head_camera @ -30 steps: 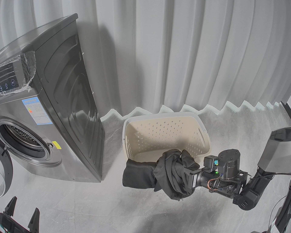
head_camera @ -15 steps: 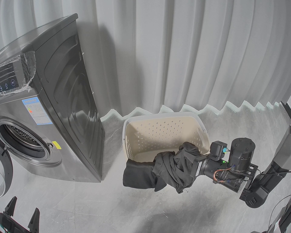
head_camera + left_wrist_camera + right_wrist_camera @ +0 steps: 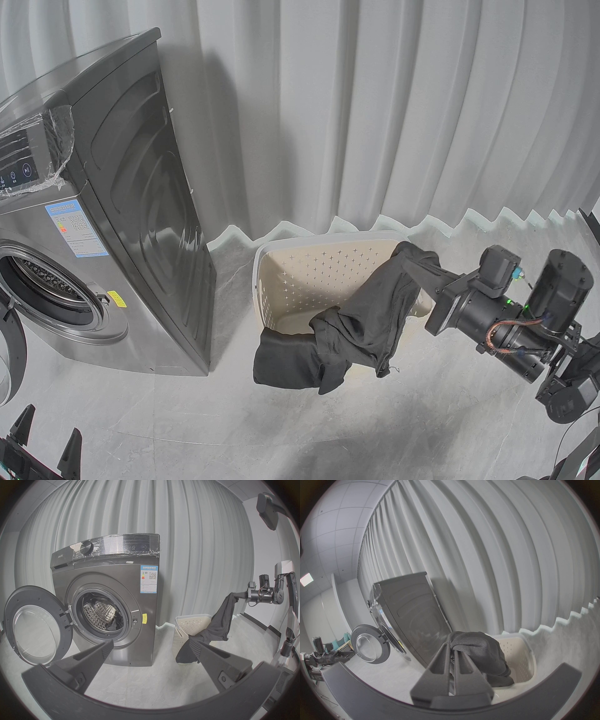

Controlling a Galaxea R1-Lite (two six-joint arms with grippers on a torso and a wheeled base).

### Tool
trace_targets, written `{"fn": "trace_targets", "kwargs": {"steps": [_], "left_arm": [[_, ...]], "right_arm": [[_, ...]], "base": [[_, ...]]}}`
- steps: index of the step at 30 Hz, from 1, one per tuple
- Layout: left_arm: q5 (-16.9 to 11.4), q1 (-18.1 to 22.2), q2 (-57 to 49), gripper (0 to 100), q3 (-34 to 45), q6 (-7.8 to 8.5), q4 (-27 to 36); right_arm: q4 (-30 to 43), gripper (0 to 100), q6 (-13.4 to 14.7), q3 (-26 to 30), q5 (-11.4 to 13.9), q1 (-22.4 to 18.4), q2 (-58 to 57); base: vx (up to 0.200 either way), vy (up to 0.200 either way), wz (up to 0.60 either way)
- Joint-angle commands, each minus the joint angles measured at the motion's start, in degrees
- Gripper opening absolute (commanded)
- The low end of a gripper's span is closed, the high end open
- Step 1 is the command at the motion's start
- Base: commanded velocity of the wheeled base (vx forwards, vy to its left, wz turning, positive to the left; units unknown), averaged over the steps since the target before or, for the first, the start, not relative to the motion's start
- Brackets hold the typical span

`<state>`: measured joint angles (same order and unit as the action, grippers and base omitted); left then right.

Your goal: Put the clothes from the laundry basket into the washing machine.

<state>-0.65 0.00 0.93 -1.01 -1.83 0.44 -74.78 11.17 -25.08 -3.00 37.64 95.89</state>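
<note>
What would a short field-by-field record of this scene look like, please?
Laundry basket: on the floor beside the washing machine
Washer door: open
Right gripper: shut on the dark garment, held up in the air
Dark garment: stretched from the gripper down over the basket's front rim
Left gripper: open, empty, low, facing the machine
</note>
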Motion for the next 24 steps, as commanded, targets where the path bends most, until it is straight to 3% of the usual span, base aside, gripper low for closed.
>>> {"fn": "trace_targets", "kwargs": {"steps": [1,20,24], "left_arm": [[-0.06,0.0,-0.93,100,0.84,0.07,0.0],[-0.06,0.0,-0.93,100,0.84,0.42,0.0],[-0.06,0.0,-0.93,100,0.84,0.16,0.0]], "right_arm": [[-0.02,0,-0.88,-0.15,0.01,0.24,-6.07],[-1.51,0,-6.24,0.38,-0.34,0.24,-7.56],[-0.11,0,-6.33,0.12,-5.88,0.32,-9.06]], "base": [[0.0,0.0,0.0],[0.0,0.0,0.0],[-0.2,0.0,0.0]]}}
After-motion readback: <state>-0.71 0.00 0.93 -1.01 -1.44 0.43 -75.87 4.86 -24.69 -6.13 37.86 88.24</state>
